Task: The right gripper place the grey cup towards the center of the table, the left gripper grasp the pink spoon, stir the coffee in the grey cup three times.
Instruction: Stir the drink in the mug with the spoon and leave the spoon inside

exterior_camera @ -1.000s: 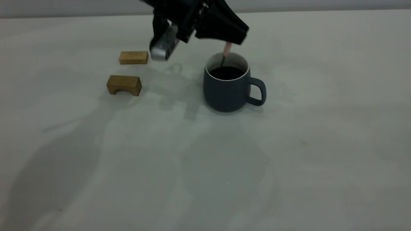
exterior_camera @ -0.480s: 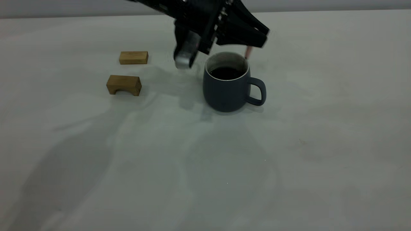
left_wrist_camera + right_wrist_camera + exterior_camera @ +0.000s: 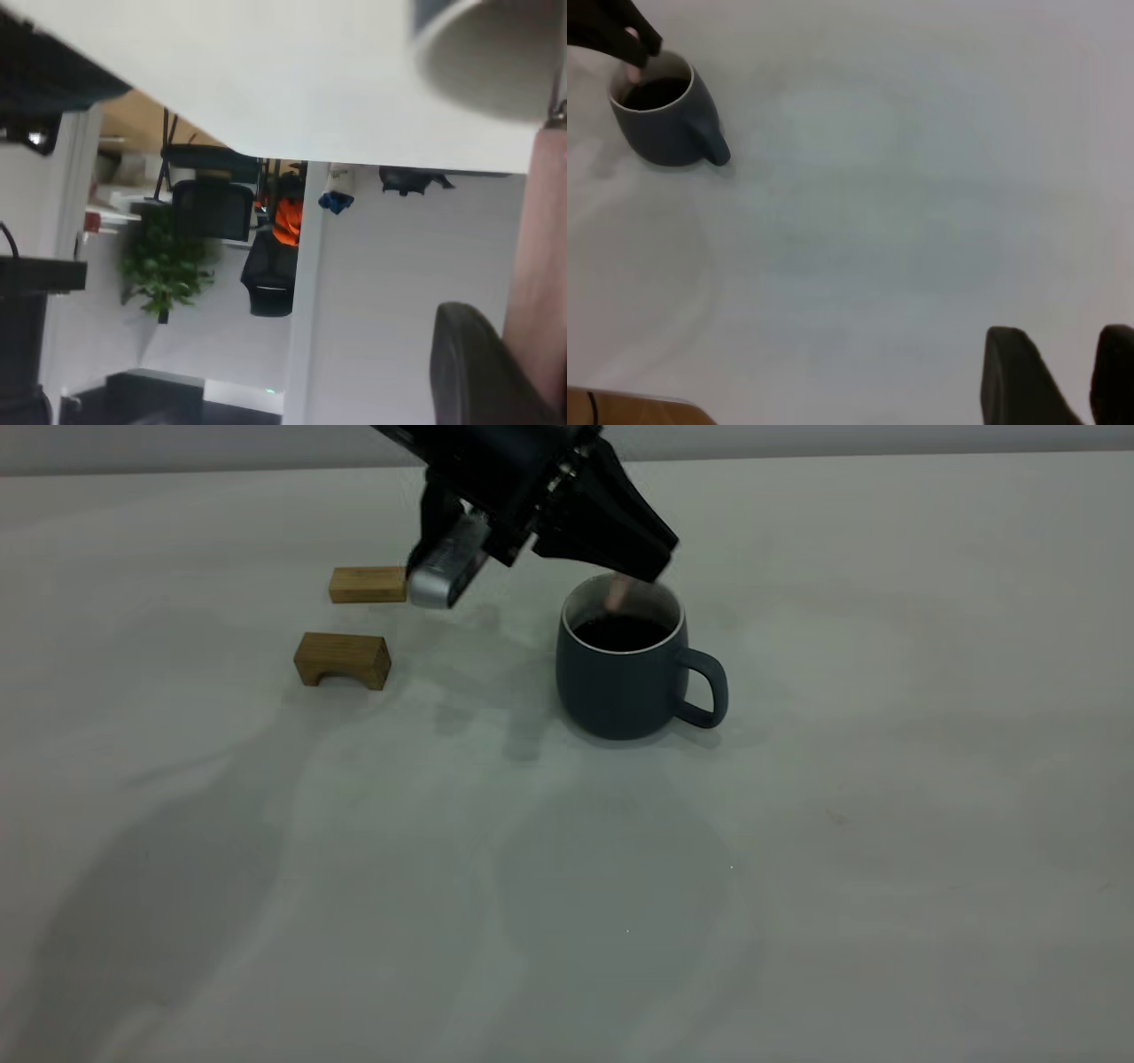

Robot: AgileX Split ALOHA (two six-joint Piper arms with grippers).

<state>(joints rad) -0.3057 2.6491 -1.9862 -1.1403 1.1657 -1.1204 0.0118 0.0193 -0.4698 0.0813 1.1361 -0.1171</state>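
Exterior view puts the grey cup (image 3: 625, 664) just above the middle of the frame on the table (image 3: 797, 824), handle to the right, dark coffee (image 3: 622, 631) inside. It has slid a little to the left and its handle has turned slightly since half a second ago. The pink spoon (image 3: 618, 593) now dips inside the rim at the back of the cup; half a second ago it was at the right edge. The left gripper (image 3: 651, 565) pinches the spoon's handle from above, and it has swung back left over the cup. Two wooden blocks (image 3: 344, 659) sit to the left of the cup, well apart from it, unmoved. In the right wrist view the right gripper (image 3: 1063, 381) shows at the lower right, far from the cup, its fingers spread with nothing between them.
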